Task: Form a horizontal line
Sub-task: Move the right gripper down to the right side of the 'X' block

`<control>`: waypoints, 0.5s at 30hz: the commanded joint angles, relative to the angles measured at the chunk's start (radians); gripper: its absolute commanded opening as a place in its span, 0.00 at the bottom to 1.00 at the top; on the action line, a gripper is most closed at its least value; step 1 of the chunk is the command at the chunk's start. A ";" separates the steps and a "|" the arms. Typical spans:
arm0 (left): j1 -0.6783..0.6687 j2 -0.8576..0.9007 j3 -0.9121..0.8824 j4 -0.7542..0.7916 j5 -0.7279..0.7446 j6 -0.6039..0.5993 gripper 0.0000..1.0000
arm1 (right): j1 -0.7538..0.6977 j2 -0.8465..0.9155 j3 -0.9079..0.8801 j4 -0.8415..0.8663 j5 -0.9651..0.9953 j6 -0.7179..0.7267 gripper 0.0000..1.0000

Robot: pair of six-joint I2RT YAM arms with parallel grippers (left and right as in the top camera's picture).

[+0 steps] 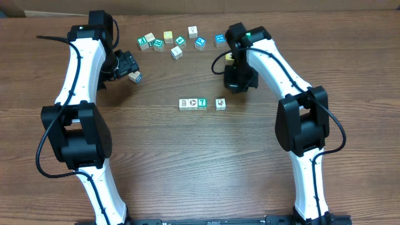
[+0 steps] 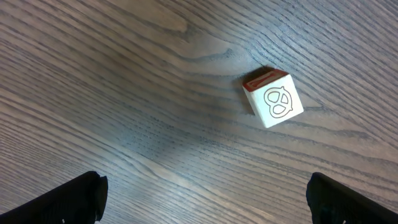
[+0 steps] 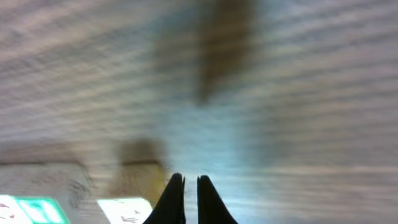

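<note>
The horizontal line (image 1: 193,104) lies mid-table: three tiny cubes touching, the third one teal, and a fourth white cube (image 1: 220,104) a small gap to their right. My right gripper (image 1: 240,84) hovers just behind that fourth cube. In the blurred right wrist view its thin fingers (image 3: 186,202) are shut with nothing between them. My left gripper (image 1: 131,72) is at the back left, over a loose cube (image 1: 134,77). In the left wrist view that cube (image 2: 273,98) has a red side and a white pretzel-print top. It lies beyond the open left gripper (image 2: 205,202), untouched.
Several loose cubes (image 1: 177,44) are scattered along the back of the wooden table, between the two arms. A yellowish cube (image 3: 146,177) and white and green faces (image 3: 124,210) show blurred at the lower left of the right wrist view.
</note>
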State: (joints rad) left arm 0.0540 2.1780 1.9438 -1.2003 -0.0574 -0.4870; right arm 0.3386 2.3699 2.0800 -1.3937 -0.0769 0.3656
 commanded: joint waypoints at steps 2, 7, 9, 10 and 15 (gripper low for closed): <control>-0.008 0.010 0.015 0.001 -0.004 0.009 1.00 | 0.002 -0.028 0.013 -0.057 0.015 0.000 0.04; -0.008 0.010 0.015 0.001 -0.004 0.009 1.00 | 0.016 -0.026 0.000 -0.061 0.015 0.000 0.04; -0.008 0.010 0.015 0.001 -0.004 0.009 1.00 | 0.022 -0.026 0.000 -0.061 0.014 0.001 0.04; -0.008 0.010 0.015 0.001 -0.004 0.009 1.00 | 0.026 -0.026 0.000 -0.061 0.011 0.001 0.04; -0.008 0.010 0.015 0.001 -0.004 0.009 1.00 | 0.044 -0.025 -0.016 -0.055 0.003 0.001 0.04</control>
State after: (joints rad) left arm 0.0540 2.1780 1.9438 -1.2003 -0.0570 -0.4870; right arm 0.3687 2.3699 2.0781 -1.4544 -0.0715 0.3660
